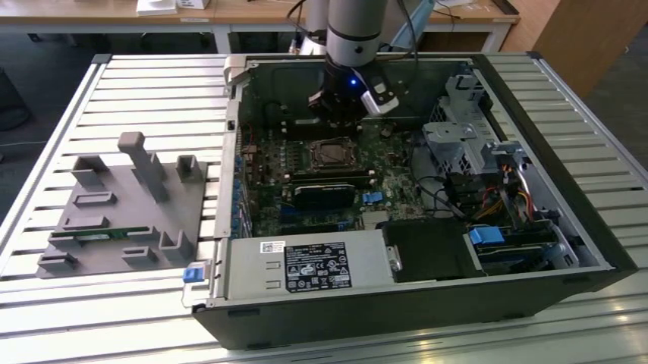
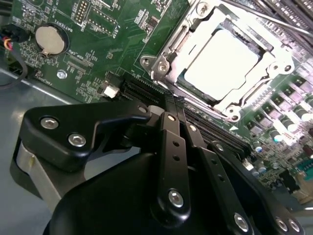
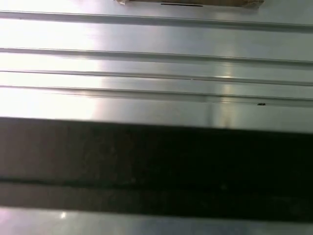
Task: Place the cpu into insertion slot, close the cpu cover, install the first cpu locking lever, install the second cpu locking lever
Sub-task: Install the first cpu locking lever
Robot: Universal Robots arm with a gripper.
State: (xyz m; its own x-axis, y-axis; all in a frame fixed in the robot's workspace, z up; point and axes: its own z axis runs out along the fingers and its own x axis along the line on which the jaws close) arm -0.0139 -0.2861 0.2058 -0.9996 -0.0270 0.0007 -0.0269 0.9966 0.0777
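Starting at the exterior view's left, a grey fixture block (image 1: 127,212) sits beside the open computer case (image 1: 567,189). Inside, the gripper (image 1: 339,112) hangs just behind the insertion slot (image 1: 331,154). The second wrist view adds detail: fingers (image 2: 172,127) clenched together, empty, near the cpu (image 2: 222,63), seated under the cpu cover (image 2: 274,61).

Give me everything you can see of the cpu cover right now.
The cpu cover is a thin, silvery, shiny metal frame with a cut-out centre. It lies flat and closed over the insertion slot on the green circuit board. The cpu shows bright through the opening. Screw heads sit at its corners. In the second wrist view, the gripper hovers beside it, not touching.
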